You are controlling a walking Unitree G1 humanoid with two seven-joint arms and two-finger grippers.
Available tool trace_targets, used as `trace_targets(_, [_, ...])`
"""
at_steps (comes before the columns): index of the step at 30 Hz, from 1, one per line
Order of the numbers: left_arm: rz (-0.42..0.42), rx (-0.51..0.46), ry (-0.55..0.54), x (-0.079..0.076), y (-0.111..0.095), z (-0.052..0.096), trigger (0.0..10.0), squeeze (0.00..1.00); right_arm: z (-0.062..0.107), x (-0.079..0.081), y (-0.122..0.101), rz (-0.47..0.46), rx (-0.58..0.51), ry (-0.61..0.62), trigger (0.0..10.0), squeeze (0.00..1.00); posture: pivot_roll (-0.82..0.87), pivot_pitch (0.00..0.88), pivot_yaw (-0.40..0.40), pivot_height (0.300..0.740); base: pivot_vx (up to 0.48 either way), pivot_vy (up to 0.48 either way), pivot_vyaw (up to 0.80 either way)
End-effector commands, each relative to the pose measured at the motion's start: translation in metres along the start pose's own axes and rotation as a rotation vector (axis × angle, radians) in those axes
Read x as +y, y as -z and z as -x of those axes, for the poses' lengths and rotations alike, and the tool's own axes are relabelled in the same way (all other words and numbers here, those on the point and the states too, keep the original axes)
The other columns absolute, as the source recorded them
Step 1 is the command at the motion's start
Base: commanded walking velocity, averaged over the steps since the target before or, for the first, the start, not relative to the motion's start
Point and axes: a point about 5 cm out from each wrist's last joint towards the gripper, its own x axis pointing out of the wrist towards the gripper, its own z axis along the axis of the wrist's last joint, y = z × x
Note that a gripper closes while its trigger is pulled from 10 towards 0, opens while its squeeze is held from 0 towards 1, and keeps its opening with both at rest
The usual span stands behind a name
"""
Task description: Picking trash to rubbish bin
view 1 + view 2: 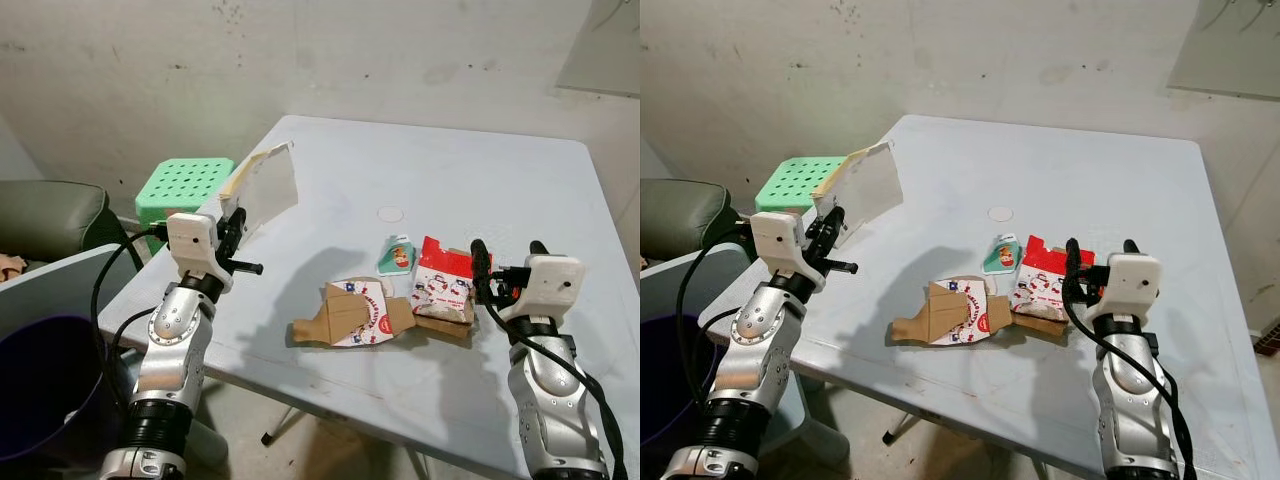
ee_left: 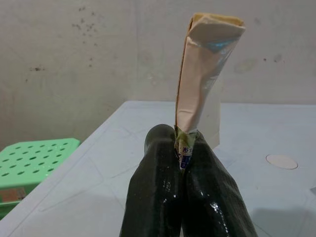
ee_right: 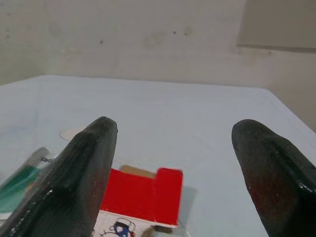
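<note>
My left gripper [image 1: 232, 222] is shut on a flat pale paper wrapper [image 1: 265, 185], held up above the table's left edge; the wrist view shows the wrapper [image 2: 205, 74] pinched between the black fingers [image 2: 158, 192]. On the table lie a flattened brown-and-red cardboard box [image 1: 355, 313], a red-and-white torn carton [image 1: 444, 287] and a small teal packet [image 1: 398, 254]. My right gripper [image 1: 508, 257] stands open just right of the red carton [image 3: 143, 195], with nothing between its fingers [image 3: 79, 177].
The light grey table [image 1: 460, 180] stands against a stained wall. A dark bin [image 1: 40, 390] sits at the lower left beside the table. A green perforated stool [image 1: 185, 185] and a dark cushion [image 1: 45, 215] are left of the table.
</note>
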Motion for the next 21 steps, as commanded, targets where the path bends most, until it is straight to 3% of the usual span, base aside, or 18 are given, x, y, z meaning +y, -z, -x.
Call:
trace_targets(1, [-0.003,0.007,-0.002,0.0043,-0.0021,-0.0027,10.0,0.00,-0.0009,0.0016,-0.0060,-0.005,-0.026,0.010,10.0,0.00,-0.04,0.040,0.106,0.740,0.000,0.000,0.00])
trace_targets(16, [-0.017,0.004,-0.015,0.0110,-0.0078,-0.0074,10.0,0.00,-0.0064,0.0088,-0.0074,-0.031,-0.035,0.006,10.0,0.00,0.00,0.026,0.096,0.740,0.000,0.000,0.00])
trace_targets(21, [-0.016,0.003,-0.024,0.0109,-0.0078,-0.0075,10.0,0.00,-0.0086,0.0092,-0.0087,-0.026,-0.037,-0.004,10.0,0.00,0.00,0.025,0.085,0.740,0.000,0.299,0.00])
